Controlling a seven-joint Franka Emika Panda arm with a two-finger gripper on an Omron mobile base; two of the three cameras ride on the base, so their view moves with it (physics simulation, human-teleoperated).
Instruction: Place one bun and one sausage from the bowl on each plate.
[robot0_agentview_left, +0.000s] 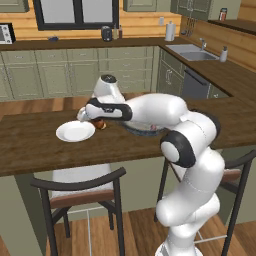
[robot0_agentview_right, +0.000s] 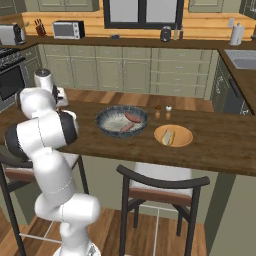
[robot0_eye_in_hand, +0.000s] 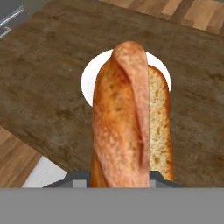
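The fingers (robot0_eye_in_hand: 120, 181) are pinched on a bun (robot0_eye_in_hand: 127, 118) — in the hand view the golden, split roll rises straight up from between them and covers most of the white plate (robot0_eye_in_hand: 158, 65) lying beyond it on the worktop (robot0_eye_in_hand: 48, 87). In the left base view the bun (robot0_agentview_left: 100, 123) shows as a small brown end under the hand, hanging just past the far right rim of the white plate (robot0_agentview_left: 75, 131); whether it touches the plate cannot be told.

Well off to the fingers' side along the worktop (robot0_agentview_right: 220, 145), the right base view shows the bowl (robot0_agentview_right: 122, 121) with two sausages (robot0_agentview_right: 131, 118) lying in its pale inside, one above the other. Farther still from the fingers sits the orange plate (robot0_agentview_right: 173, 135), carrying something pale and oblong — too small to name. Two small shakers (robot0_agentview_right: 163, 111) stand just behind it, between it and the bowl's far edge.

Two chairs (robot0_agentview_left: 80, 192) are pushed in under the worktop's near side.
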